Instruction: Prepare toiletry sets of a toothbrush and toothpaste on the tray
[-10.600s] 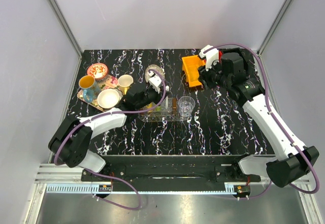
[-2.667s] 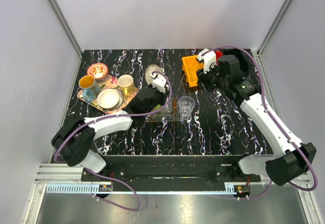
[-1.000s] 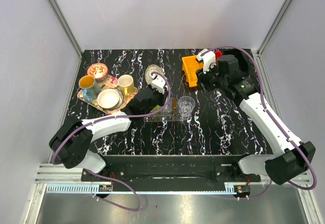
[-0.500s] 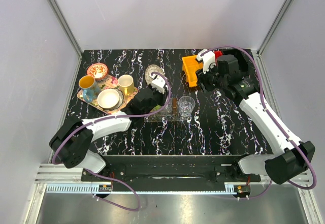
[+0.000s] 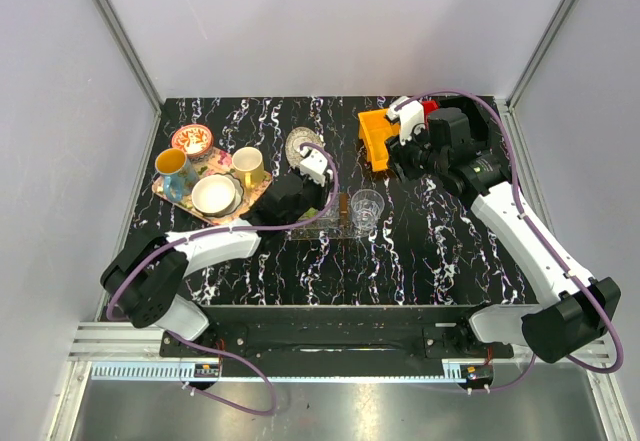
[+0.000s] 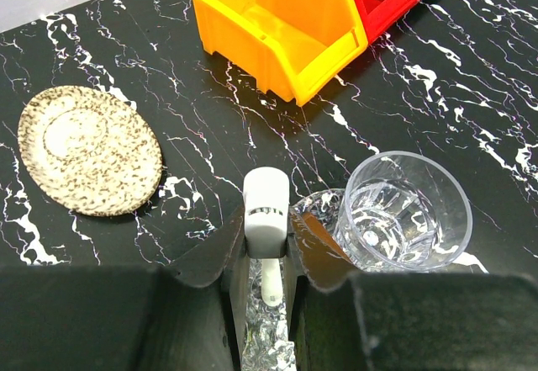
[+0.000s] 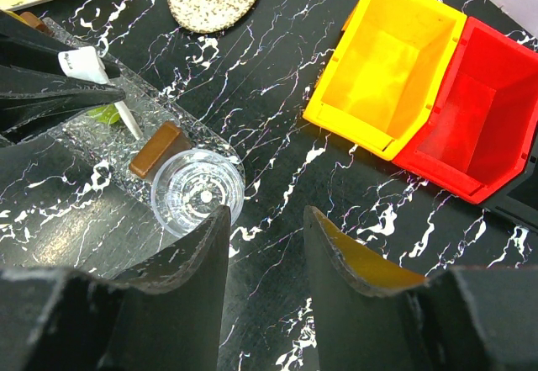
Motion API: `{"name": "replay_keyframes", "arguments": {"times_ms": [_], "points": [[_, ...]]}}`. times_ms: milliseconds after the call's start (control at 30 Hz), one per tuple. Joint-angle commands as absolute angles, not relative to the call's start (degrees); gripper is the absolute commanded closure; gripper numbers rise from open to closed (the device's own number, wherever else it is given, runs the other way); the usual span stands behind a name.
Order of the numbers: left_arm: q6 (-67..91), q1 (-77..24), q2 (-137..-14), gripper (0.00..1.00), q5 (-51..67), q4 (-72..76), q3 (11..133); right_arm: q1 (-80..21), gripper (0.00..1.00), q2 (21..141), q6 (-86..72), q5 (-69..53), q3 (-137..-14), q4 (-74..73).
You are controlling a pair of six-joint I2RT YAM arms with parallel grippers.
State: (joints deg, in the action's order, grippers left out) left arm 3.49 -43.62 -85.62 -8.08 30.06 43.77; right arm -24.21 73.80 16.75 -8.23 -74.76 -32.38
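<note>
We see the left fingers (image 6: 324,249) clamped on the toothbrush (image 6: 266,211), head foremost and long axis running back between them down toward the tray (image 6: 267,341) just beneath, making them the nearer pair, while the right fingers (image 7: 202,262) gape empty by the yellow bin (image 7: 387,68).

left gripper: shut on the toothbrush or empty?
Shut on the toothbrush: in the left wrist view, the left gripper pinches its white head from both sides.

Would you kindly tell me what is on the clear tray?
A glass stands at one end of the tray, an orange-brown tube beside it. A green tube peeks out by the toothbrush that the left hand holds; that hand hides the rest.
</note>
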Motion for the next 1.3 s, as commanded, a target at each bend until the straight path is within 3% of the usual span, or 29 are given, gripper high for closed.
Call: {"name": "replay_keyframes", "arguments": {"times_ms": [0,333,833,1067,1267], "points": [[3.52,-43.86,-85.96,1.0,-7.12,33.58,43.86,-23.73,0.54,73.3,17.05,-8.79,-74.79,-30.76],[3.43,-43.86,-86.92,1.0,-7.03,32.7,44.3,-23.82,0.54,72.69,17.14,-8.79,-74.36,-30.67],[3.25,-43.86,-87.8,0.73,-7.03,30.32,45.62,-23.73,0.54,72.6,17.14,-8.79,-74.18,-30.59],[2.99,-43.86,-87.45,0.55,-7.29,29.79,46.14,-23.82,0.54,72.6,17.14,-8.79,-74.27,-30.67],[2.9,-43.86,-87.19,0.51,-7.29,29.53,45.97,-23.82,0.54,72.6,17.14,-8.79,-74.27,-30.76]]}}
